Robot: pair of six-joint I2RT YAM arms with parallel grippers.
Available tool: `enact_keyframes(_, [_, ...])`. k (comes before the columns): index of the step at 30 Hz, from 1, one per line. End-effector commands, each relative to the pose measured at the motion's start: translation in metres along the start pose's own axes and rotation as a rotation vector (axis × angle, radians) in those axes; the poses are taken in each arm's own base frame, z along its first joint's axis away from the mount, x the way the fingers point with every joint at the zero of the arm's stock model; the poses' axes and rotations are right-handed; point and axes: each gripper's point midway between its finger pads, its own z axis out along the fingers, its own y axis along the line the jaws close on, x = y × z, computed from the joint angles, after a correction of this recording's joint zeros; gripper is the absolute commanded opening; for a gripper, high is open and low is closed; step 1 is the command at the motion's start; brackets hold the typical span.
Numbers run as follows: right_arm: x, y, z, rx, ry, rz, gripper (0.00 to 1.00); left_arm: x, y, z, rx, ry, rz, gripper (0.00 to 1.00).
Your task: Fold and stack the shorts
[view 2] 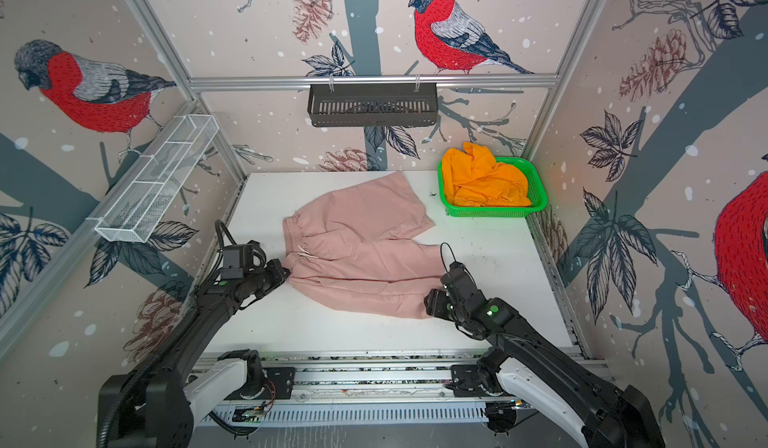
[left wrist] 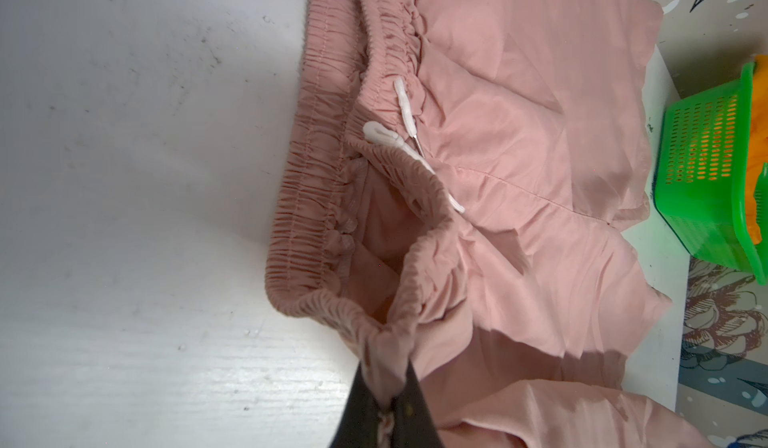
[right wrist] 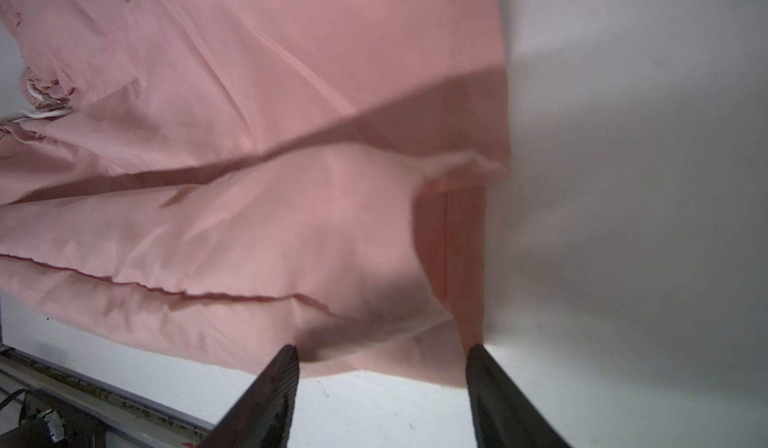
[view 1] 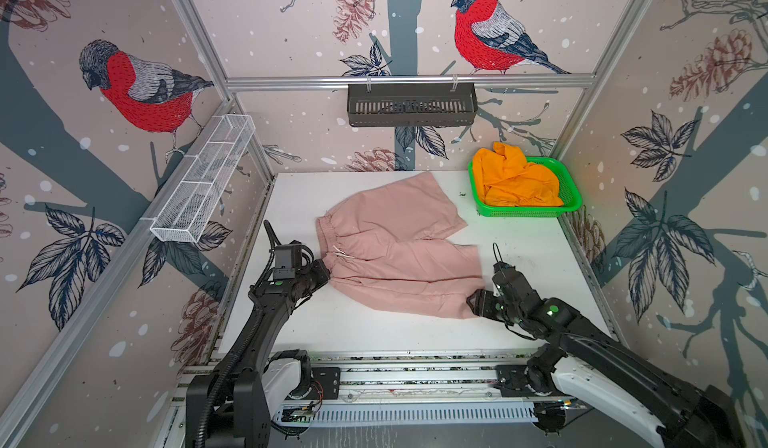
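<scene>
In the middle of the white table [view 1: 365, 333], the pink shorts [view 1: 395, 254] lie spread out, waistband toward the left edge and legs toward the right. In both top views the left gripper [view 1: 325, 274] sits at the near end of the waistband, but from there I cannot tell whether it grips. The left wrist view settles it: the gripper's dark fingers [left wrist: 359, 421] are pinched tight on a bunched fold of the elastic waistband. The white drawstring [left wrist: 406, 113] lies loose on the cloth beyond. The right gripper [view 1: 475, 300] is at the hem of the nearer leg. Only the right wrist view shows its jaws standing well apart, with the hem's corner lying between the fingertips [right wrist: 274, 383] and nothing clamped. At the far right corner stands the green basket [view 1: 571, 206]. The orange shorts [view 1: 515, 184] are heaped in it, crumpled, with one fold rising over its rear-left rim.
</scene>
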Motion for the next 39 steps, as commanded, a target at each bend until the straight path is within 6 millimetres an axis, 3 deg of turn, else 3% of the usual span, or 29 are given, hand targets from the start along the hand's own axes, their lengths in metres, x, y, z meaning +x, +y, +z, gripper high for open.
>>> enact_keyframes(1, [0.009,0.002,0.003,-0.06,-0.031,0.21,0.65,-0.005,-0.002,0.0,0.007,-0.022,0.002,0.0])
enact_keyframes(14, [0.028,-0.02,0.024,-0.111,-0.092,0.382,0.66,-0.007,-0.004,-0.003,0.013,-0.037,0.007,0.0])
enact_keyframes(17, [0.023,-0.027,0.025,-0.094,-0.138,0.38,0.65,-0.007,-0.004,-0.003,0.011,-0.039,0.007,0.0])
enact_keyframes(20, [0.015,-0.028,0.024,-0.101,-0.188,0.378,0.5,-0.007,-0.004,-0.003,0.013,-0.037,0.008,0.0])
enact_keyframes(22, [0.01,-0.026,0.022,-0.1,-0.21,0.358,0.3,-0.008,-0.005,-0.004,0.013,-0.044,0.009,0.0])
enact_keyframes(25, [-0.005,-0.025,0.004,-0.05,-0.265,0.3,0.03,-0.012,-0.007,-0.008,0.01,-0.055,0.017,0.0])
enact_keyframes(26, [-0.011,-0.024,-0.004,-0.027,-0.283,0.274,0.02,-0.014,-0.008,-0.009,0.006,-0.057,0.022,0.0])
enact_keyframes(32, [-0.058,-0.003,-0.079,0.066,-0.416,0.125,0.0,-0.03,-0.026,-0.031,0.004,-0.069,0.071,0.0])
enact_keyframes(34, [-0.063,0.007,-0.092,0.061,-0.411,0.098,0.01,-0.035,-0.033,-0.039,0.017,-0.083,0.084,0.0])
enact_keyframes(36, [-0.052,0.019,-0.086,-0.003,-0.333,0.102,0.04,-0.036,-0.035,-0.041,0.035,-0.105,0.093,0.0])
enact_keyframes(38, [-0.031,0.027,-0.066,-0.071,-0.235,0.113,0.32,-0.032,-0.034,-0.037,0.041,-0.095,0.089,0.0])
enact_keyframes(39, [-0.017,0.028,-0.052,-0.096,-0.173,0.106,0.38,-0.029,-0.032,-0.034,0.045,-0.083,0.083,0.0])
